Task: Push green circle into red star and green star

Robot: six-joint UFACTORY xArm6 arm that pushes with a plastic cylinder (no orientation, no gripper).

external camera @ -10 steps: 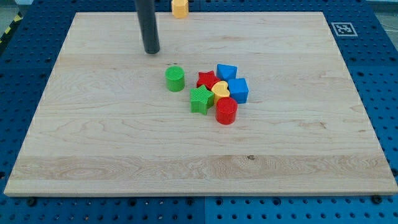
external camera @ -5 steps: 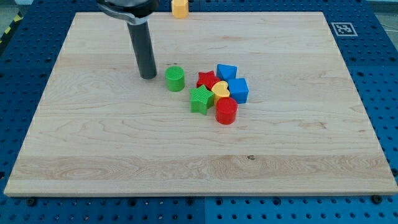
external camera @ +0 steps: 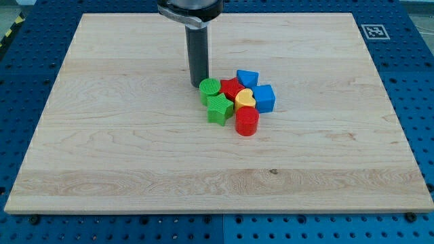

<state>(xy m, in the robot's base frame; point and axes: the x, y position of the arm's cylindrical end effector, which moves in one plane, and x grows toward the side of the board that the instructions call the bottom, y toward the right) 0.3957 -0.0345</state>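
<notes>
The small green ribbed plastic circle [external camera: 210,87] sat pressed against the red plastic star [external camera: 230,88] and the green plastic star [external camera: 219,107] below it. It looked light, rigid and apt to slide (there are no fingers to open or close, only a rod), so contact belonged on its upper-left flank, where my tip [external camera: 199,83] touched it.

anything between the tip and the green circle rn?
Nothing. In the camera view my tip sits right against the green circle at its upper-left edge, with no visible gap; the circle touches the red star and green star.
</notes>
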